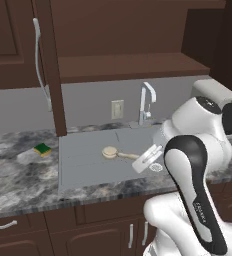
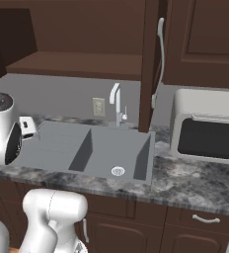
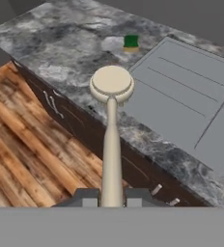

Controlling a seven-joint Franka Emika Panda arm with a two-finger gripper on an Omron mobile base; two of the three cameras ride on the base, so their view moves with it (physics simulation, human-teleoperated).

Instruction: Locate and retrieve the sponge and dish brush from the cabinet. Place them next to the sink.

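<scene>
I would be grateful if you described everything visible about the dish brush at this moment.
The dish brush is cream-white, smooth and plastic-looking, with a flat round head and a thin straight handle. The gripper is shut on the handle's end, its dark fingers on either side. The brush is held in the air, roughly level, touching nothing else. In the left base view its head hangs over the flat part of the sink, pointing toward the sponge on the stone beside it.

1 sponge (image 1: 42, 149) on the counter, left of the sink. 1 dish brush (image 1: 119, 153). 1 sink (image 2: 62, 143), w/ 1 faucet (image 1: 146, 103) at the far edge & 1 drain (image 2: 118, 171). 1 wall outlet (image 1: 117, 109). 1 microwave (image 2: 208, 126), far right.
</scene>
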